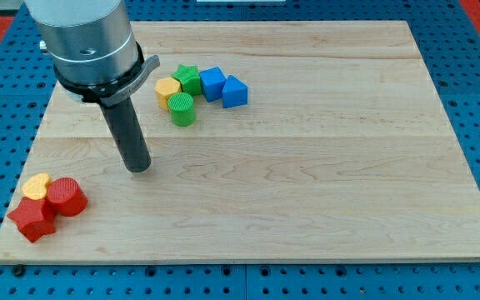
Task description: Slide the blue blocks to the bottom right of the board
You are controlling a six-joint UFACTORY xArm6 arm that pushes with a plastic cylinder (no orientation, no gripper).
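With no gripper to close, my tip (139,169) rests left of the blue cube (212,83) and blue triangular block (235,92) at the table's (323,192) top, so we judge the approach remains, needing us behind them.

Green (182,109), yellow (167,90), red (67,197) blocks on board (323,183).

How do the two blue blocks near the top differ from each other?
The left blue block looks squarish with a flat top; the right blue block looks triangular, also with a flat top. The left one touches the green star; the right one sits on the group's outer end. Both share the same blue and touch each other. My tip stands apart, to their lower left.
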